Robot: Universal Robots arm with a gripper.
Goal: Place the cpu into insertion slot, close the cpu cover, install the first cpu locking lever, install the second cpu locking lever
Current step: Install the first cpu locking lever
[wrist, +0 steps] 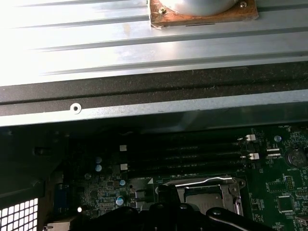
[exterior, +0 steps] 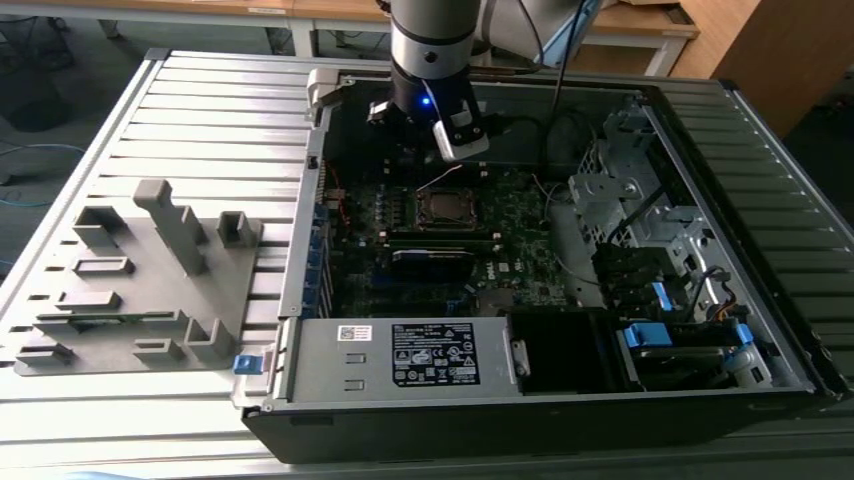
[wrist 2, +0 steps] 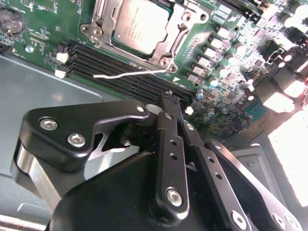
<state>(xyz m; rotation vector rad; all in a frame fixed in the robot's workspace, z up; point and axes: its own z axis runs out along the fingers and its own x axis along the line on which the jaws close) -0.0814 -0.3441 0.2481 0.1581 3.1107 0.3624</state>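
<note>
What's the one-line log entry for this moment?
dull silver-grey square cpu chip: in socket | thin silvery metal cover frame: flat over chip | thin silvery lever rod: beside socket | gripper: shut, empty

— What do we have on the worktop?

— We see an open computer case lying flat on the ribbed metal. Beside it, on the exterior view's left, is a grey fixture with upright pegs.

— And the arm?

— We find the arm hanging in from the far edge. Its gripper hovers over the green motherboard, near the square socket but apart from it. A thin pale rod slants between them.

— What lies nearer us?

— We note a silver power supply with a label, a black fan shroud next to it, then blue tabs.
</note>
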